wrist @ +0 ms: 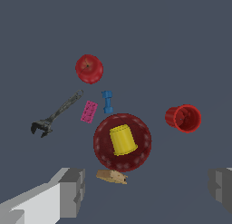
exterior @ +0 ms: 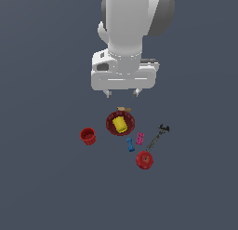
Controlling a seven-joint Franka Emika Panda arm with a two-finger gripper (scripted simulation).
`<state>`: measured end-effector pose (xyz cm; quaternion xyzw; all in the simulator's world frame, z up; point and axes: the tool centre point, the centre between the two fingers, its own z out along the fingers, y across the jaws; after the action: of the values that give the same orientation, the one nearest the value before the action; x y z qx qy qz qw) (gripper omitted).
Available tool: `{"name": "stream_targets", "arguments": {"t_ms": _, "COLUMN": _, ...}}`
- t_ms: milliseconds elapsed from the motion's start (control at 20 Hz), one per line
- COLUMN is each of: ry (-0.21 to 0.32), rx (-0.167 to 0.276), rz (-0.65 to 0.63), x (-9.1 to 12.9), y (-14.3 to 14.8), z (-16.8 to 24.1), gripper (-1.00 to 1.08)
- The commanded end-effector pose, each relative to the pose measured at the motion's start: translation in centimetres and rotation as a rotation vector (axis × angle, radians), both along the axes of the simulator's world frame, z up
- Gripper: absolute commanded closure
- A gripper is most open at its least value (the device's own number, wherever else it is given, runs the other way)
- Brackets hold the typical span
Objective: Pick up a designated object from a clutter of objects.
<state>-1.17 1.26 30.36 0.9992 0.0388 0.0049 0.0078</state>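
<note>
— Where's the tool [exterior: 122, 92] right now?

— Hanging above the tabletop [exterior: 42, 187], fingers [wrist: 72, 191] spread wide, gripping nothing. Closest to it lies the tan block [wrist: 111, 176], the piece it's meant to lift.

— How do the two line up?

— In the wrist view the block sits between the two fingers, nearer one of them, lower down on the surface. Its long axis runs roughly across the gap from finger to finger, slightly tilted. I'd judge a mostly straight descent would bracket it, perhaps with a small wrist turn.

— Anything crowding it?

— The dark red bowl [wrist: 122, 142] lies just beside it, maybe touching, with the yellow cylinder [wrist: 123, 139] inside. Beyond those come the pink brick [wrist: 89, 111], blue brick [wrist: 107, 102], red cup [wrist: 183, 118] and black wrench [wrist: 55, 115], with the red apple [wrist: 89, 69] farthest.
</note>
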Motion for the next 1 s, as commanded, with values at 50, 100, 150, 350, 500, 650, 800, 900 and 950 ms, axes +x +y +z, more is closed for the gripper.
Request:
{"name": "stream_targets", "arguments": {"t_ms": 50, "ry": 0.002, "rx": 0.001, "rz": 0.022, "x": -0.5, "y": 0.2, "z": -1.9, "gripper": -0.92}}
{"name": "stream_targets", "arguments": {"t_ms": 100, "ry": 0.002, "rx": 0.002, "rz": 0.03, "x": -0.8, "y": 0.3, "z": -2.5, "gripper": -0.92}}
{"name": "stream_targets", "arguments": {"t_ms": 150, "ry": 0.002, "rx": 0.002, "rz": 0.038, "x": -1.0, "y": 0.4, "z": -3.2, "gripper": -0.92}}
{"name": "stream_targets", "arguments": {"t_ms": 350, "ry": 0.004, "rx": 0.004, "rz": 0.078, "x": -2.3, "y": 0.7, "z": -6.3, "gripper": -0.92}}
{"name": "stream_targets", "arguments": {"t_ms": 500, "ry": 0.005, "rx": 0.006, "rz": 0.112, "x": -3.7, "y": 1.0, "z": -9.0, "gripper": -0.92}}
{"name": "stream_targets", "arguments": {"t_ms": 650, "ry": 0.007, "rx": 0.007, "rz": 0.147, "x": -5.2, "y": 1.2, "z": -11.6, "gripper": -0.92}}
{"name": "stream_targets", "arguments": {"t_ms": 800, "ry": 0.008, "rx": 0.009, "rz": 0.181, "x": -7.0, "y": 1.4, "z": -14.0, "gripper": -0.92}}
{"name": "stream_targets", "arguments": {"t_ms": 900, "ry": 0.009, "rx": 0.01, "rz": 0.203, "x": -8.2, "y": 1.6, "z": -15.4, "gripper": -0.92}}
{"name": "stream_targets", "arguments": {"t_ms": 950, "ry": 0.009, "rx": 0.01, "rz": 0.213, "x": -8.8, "y": 1.6, "z": -16.1, "gripper": -0.92}}
